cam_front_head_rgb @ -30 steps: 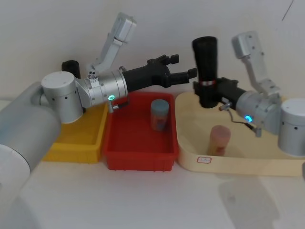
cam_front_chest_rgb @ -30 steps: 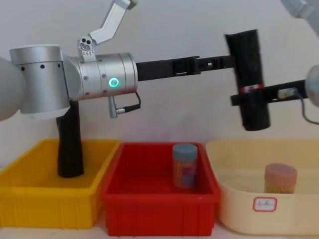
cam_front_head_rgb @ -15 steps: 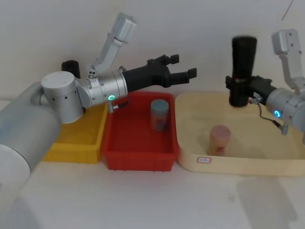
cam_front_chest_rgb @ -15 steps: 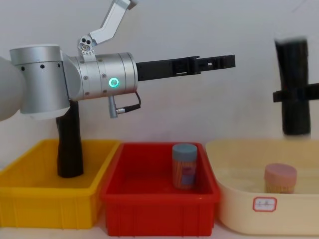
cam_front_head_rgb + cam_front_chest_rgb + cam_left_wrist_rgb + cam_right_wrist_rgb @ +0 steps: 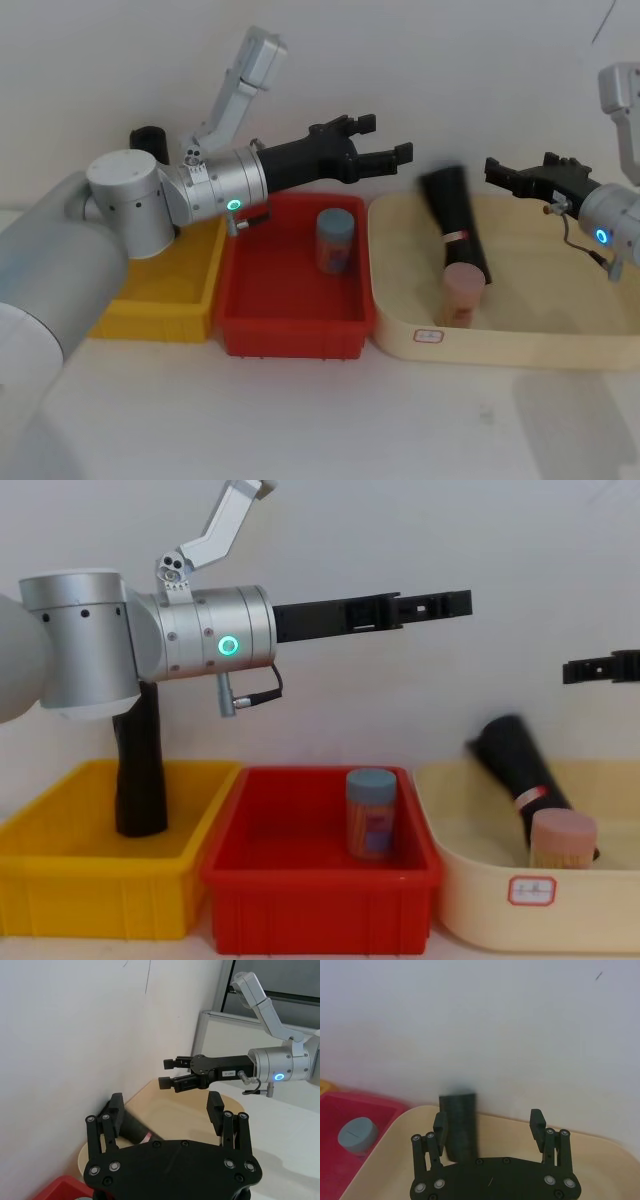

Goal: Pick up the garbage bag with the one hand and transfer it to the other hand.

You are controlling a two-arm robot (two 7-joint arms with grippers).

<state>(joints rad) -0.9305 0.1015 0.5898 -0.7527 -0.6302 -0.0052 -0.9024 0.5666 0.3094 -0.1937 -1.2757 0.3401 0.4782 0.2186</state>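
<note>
three open trays stand side by side on the white table (image 5: 300,420): one yellow plastic bin (image 5: 160,290) on the left, one red plastic bin (image 5: 290,300) in the middle, one wide cream oval tray (image 5: 520,340) on the right. two black rolls are in sight. the garbage bag (image 5: 455,237), a black cylindrical roll of plastic bags with a thin red-and-white label band, leans tilted inside the cream tray, its lower end beside one pink round canister (image 5: 463,293) (blurred in both head and chest views). the other, a plain black roll (image 5: 140,765), stands upright in the yellow bin. one blue-lidded canister (image 5: 335,240) stands in the red bin.

two arms reach in. the one hand (image 5: 385,158), the slim black gripper of the green-ringed left arm, hangs above the red bin with its fingers (image 5: 216,1105) spread and nothing between them. the other hand (image 5: 497,172), the slim black gripper of the blue-ringed right arm, hangs above the cream tray, fingers (image 5: 536,1122) spread apart too, well clear of the garbage bag below.
</note>
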